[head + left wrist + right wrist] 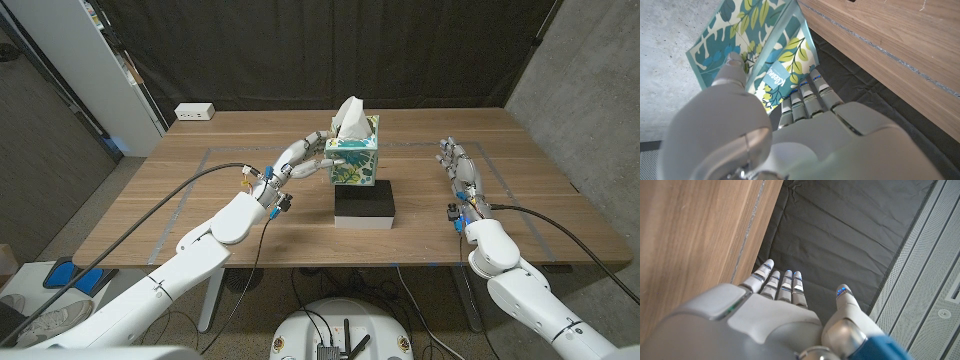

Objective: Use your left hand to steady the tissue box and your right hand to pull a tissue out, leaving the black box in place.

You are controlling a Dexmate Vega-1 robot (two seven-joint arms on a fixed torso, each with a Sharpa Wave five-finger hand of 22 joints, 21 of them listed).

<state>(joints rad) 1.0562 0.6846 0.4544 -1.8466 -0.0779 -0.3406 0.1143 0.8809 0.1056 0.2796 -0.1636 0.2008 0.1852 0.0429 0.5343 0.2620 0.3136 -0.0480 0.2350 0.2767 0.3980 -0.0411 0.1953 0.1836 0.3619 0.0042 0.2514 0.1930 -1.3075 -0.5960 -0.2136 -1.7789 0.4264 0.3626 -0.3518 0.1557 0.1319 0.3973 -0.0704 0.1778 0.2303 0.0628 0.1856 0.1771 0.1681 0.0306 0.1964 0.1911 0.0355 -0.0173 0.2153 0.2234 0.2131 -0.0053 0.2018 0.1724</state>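
Observation:
The tissue box (355,158), teal with a leaf print, is held up over the table's middle, and a white tissue (350,118) sticks up from its top. Below it lies the black box (364,204). My left hand (305,156) reaches in from the left and grips the tissue box. In the left wrist view its thumb lies on one face of the tissue box (765,45) and the fingers (807,95) on the neighbouring face. Far to the right of both boxes my right hand (458,165) holds nothing, with its fingers (785,282) straight and apart.
A white power strip (194,112) lies at the back left corner of the wooden table (200,190). Tape lines mark a rectangle on the tabletop. A black curtain hangs behind the table, and a white cabinet stands at the left.

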